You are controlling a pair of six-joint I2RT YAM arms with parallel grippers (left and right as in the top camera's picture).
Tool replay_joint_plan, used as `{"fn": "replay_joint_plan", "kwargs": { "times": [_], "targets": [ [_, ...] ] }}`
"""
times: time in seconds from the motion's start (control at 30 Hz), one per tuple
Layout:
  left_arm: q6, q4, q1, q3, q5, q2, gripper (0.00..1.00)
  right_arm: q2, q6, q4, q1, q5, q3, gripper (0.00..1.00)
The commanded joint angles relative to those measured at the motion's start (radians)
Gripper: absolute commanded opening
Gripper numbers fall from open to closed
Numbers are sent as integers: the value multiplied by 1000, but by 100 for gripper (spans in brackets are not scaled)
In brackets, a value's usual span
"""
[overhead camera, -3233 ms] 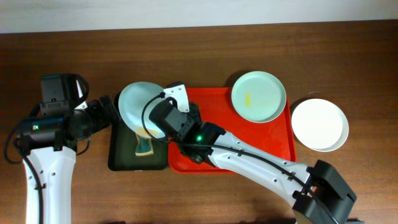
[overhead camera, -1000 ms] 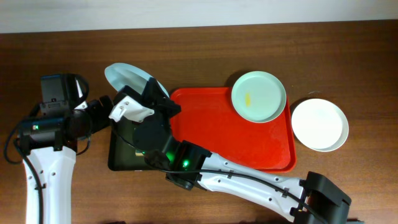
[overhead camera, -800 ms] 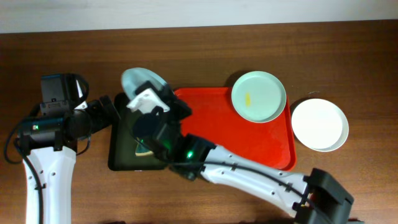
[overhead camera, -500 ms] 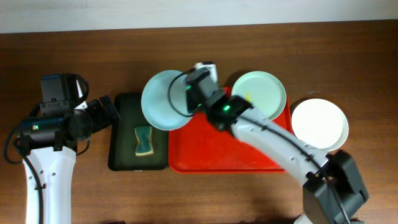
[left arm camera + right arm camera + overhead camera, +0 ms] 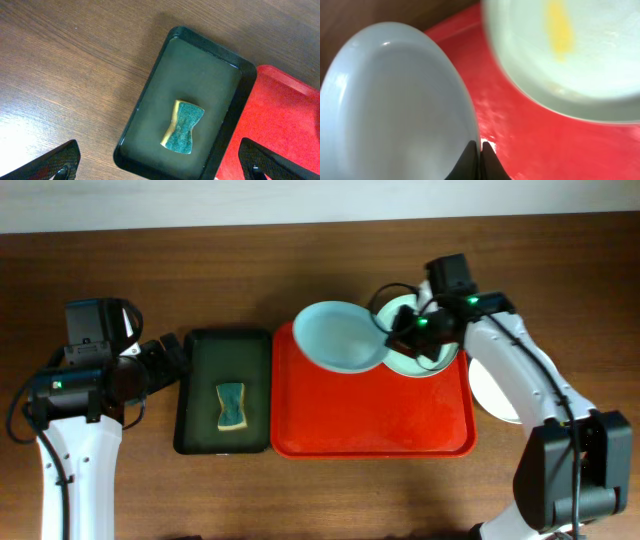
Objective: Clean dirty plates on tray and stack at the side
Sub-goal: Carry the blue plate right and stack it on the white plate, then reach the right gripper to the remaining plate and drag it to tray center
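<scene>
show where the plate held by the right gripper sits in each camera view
Overhead: the held plate is upper centre, over the upper left corner of the red tray, pinched at its rim by the right gripper.
Left wrist: not in it.
Right wrist: it fills the left half, rim clamped at bottom centre.
Shared landmark: the red tray, which shows at the right edge in the left wrist view and at lower right in the right wrist view.

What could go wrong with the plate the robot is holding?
1. The right claw pinches the blue plate only by its thin rim, so it might slip and drop onto the red tray.
2. That plate hangs very near the dirty plate with the yellow smear. They could bump, or the smear could rub off on it.
</scene>
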Motion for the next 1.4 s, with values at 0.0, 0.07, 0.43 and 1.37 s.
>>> {"fn": "replay_joint_plan", "kwargs": {
  "times": [0.0,0.07,0.43,1.37],
  "targets": [
    [-10,-1,4,13,-7,-1,99,-21,-38,-60,-112,-21,8,4],
    [-10,-1,4,13,-7,-1,99,-21,-76,-100,-180,-21,8,4],
    [-10,-1,4,13,-7,-1,99,-21,-288,-304,-620,-29,8,4],
    [-10,-1,4,13,-7,-1,99,-21,-312,-203,-962,85,-182,13]
  ]
}}
